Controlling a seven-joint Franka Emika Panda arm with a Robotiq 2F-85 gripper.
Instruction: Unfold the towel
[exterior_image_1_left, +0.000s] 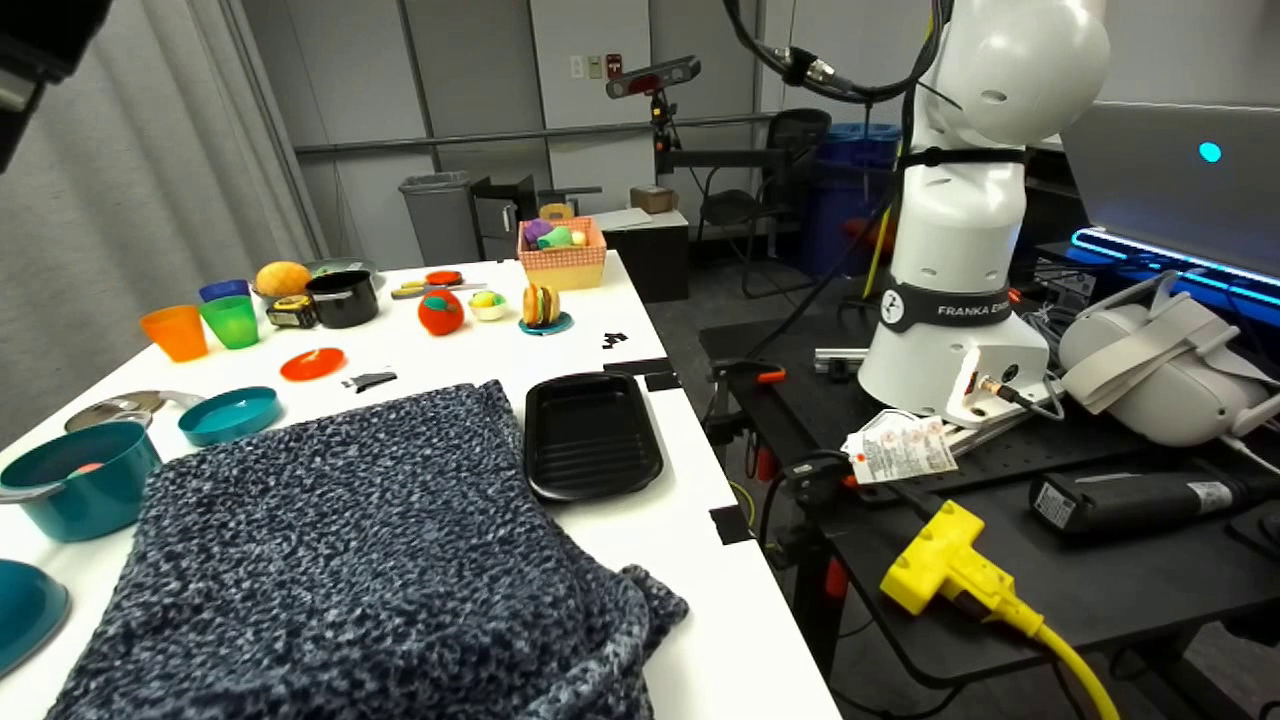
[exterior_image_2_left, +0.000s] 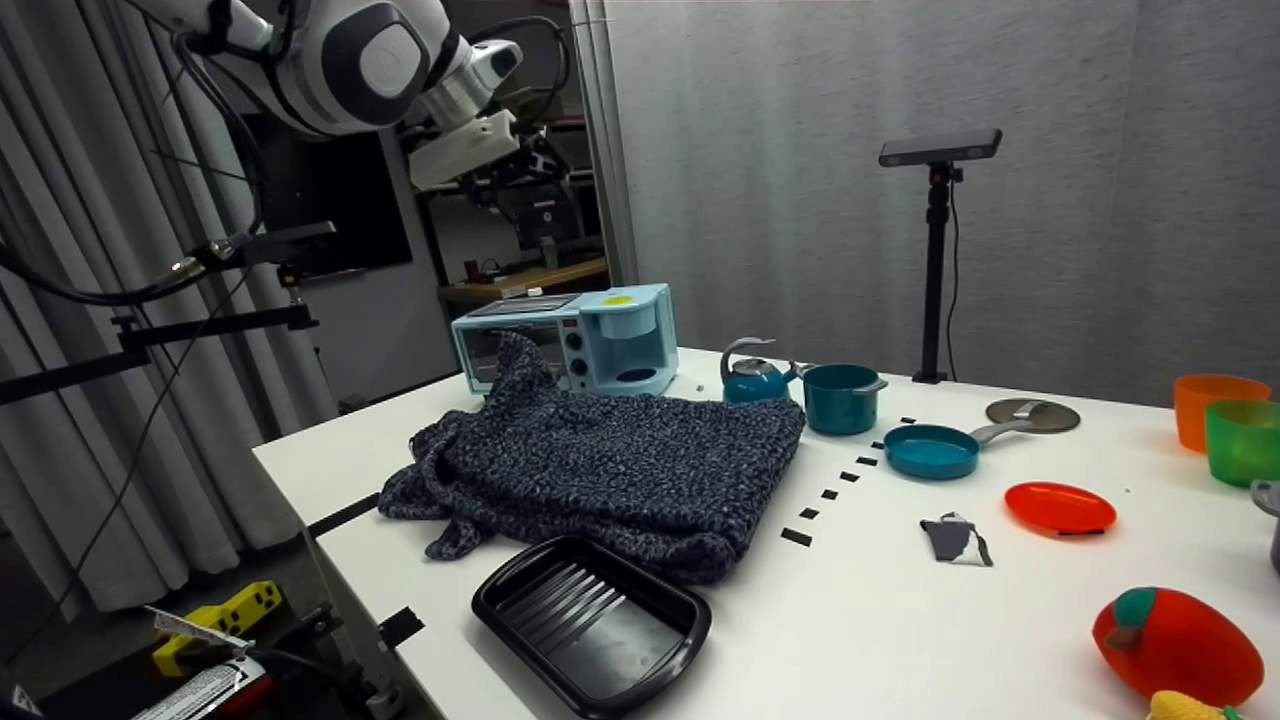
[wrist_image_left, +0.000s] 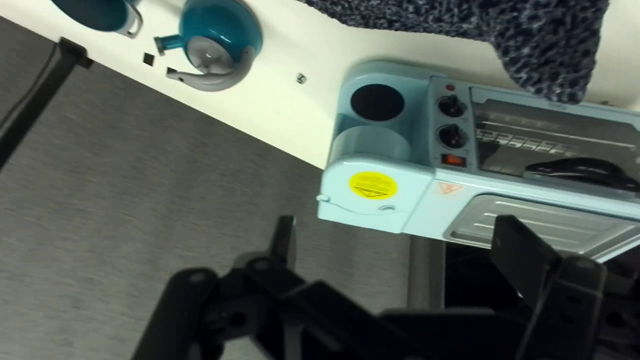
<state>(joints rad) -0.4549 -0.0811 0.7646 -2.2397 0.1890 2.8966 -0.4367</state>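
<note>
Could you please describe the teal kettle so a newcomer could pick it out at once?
In an exterior view, find the light-blue toaster oven on the white table. To its right, just behind the speckled navy towel, sits the teal kettle. Unlike the teal pot beside it, it has a spout and a grey handle curving over its top.

A teal kettle (exterior_image_2_left: 756, 386) stands between a pale-blue toaster oven (exterior_image_2_left: 594, 345) and teal pot (exterior_image_2_left: 839, 405).

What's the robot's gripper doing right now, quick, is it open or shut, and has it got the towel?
Gripper: open, holding nothing; the speckled navy towel is on the white table.
</note>
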